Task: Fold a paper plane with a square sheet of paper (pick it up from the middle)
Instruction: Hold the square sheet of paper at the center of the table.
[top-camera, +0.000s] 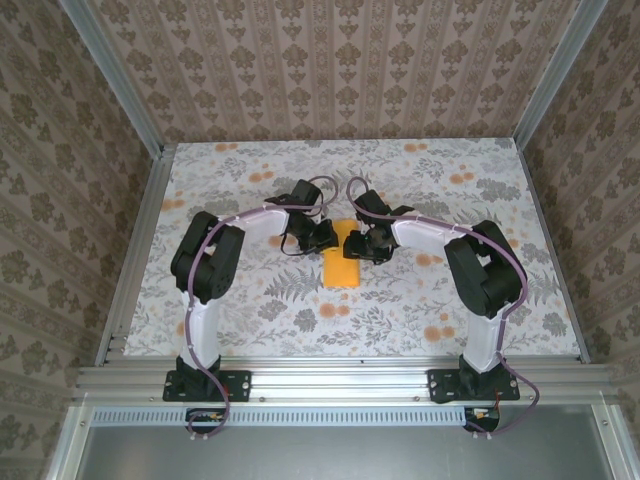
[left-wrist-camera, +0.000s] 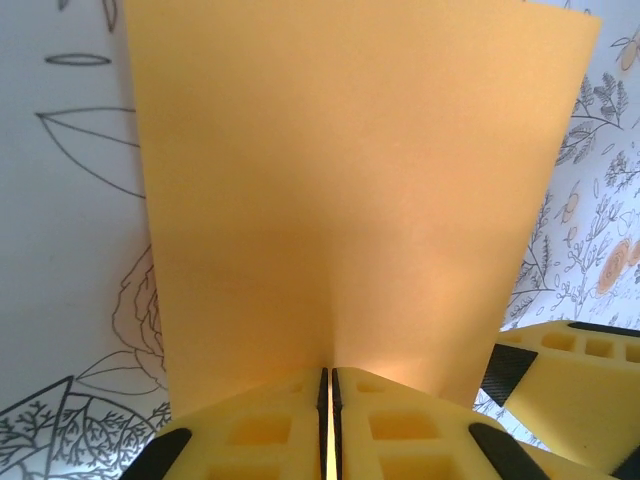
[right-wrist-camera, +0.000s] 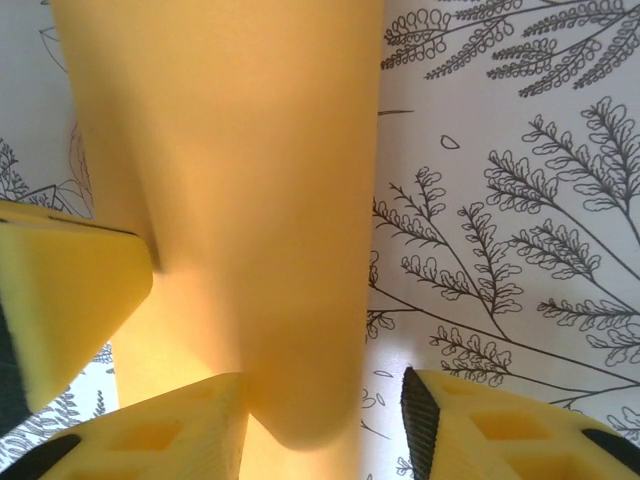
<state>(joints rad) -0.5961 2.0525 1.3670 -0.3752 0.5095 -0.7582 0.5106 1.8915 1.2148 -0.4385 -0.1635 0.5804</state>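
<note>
Square sheet of paper (top-camera: 343, 262), orange-yellow, folded narrow, at the middle of the floral counter (top-camera: 240, 300), between 2 hands, left hand (left-wrist-camera: 328, 372) clamped together on its raised edge, right hand (right-wrist-camera: 325, 385) standing apart either side of its curled fold

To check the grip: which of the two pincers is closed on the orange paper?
The left pincer: it is pressed shut on the orange paper. The right pincer stands open.

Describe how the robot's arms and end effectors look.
The left arm and right arm have white links, bulky black joints and thin purple cables. The left end effector and right end effector each have two yellow fingers with square recesses.
</note>
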